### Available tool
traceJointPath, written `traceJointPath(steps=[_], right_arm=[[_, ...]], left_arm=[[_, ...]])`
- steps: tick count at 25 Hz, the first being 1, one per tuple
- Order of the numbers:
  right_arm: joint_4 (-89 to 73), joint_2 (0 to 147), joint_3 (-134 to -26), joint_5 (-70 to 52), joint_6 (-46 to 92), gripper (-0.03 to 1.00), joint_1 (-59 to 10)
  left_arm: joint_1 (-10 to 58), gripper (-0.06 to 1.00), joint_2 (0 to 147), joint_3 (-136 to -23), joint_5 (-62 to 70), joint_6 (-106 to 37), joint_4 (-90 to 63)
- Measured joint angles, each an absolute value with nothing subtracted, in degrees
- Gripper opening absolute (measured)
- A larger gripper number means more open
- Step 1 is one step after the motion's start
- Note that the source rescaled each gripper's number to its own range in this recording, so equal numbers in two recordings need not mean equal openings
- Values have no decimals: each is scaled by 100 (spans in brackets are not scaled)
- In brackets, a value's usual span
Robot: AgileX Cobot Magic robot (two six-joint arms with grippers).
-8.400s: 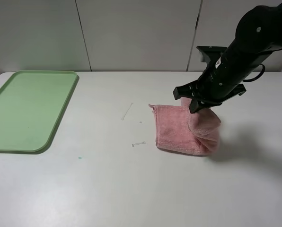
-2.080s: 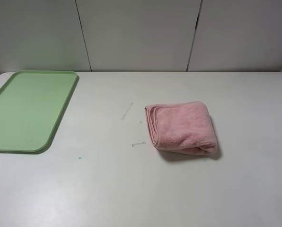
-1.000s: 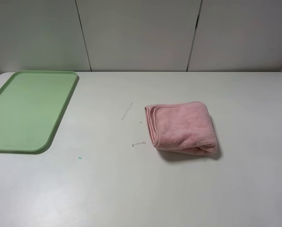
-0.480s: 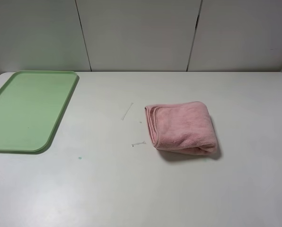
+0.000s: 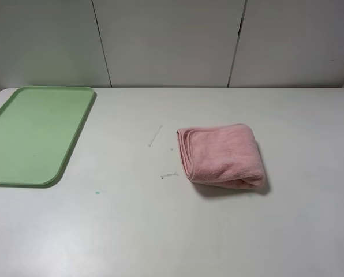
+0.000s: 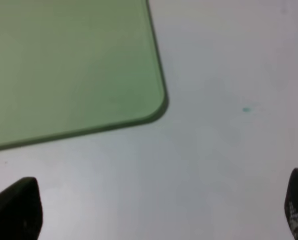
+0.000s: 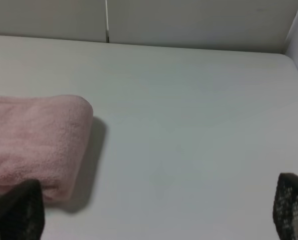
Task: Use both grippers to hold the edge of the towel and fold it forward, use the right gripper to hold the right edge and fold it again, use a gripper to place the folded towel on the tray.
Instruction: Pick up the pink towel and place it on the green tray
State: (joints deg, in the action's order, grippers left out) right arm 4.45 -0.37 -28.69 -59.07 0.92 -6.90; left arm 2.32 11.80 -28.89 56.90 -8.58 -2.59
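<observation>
Poised over bench (image 5: 160, 231), released: left gripper (image 6: 156, 210) by smooth tray (image 6: 64, 65), at its rounded corner; right gripper (image 7: 154, 210) beside fluffy folded towel (image 7: 34, 135).

We are seeing open tabletop (image 5: 131, 225) stretching between the towel (image 5: 221, 154) and the tray (image 5: 27, 135), which are lying well apart; the wall (image 5: 172, 40) is closing off the far edge.
</observation>
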Motion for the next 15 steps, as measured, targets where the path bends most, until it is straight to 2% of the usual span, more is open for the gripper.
traceJointPath(steps=[15], right_arm=[[445,-37,-2869,-5907,92,100,-690]], left_arm=[[232,96,4327,-2915,3422,-852,-2173]])
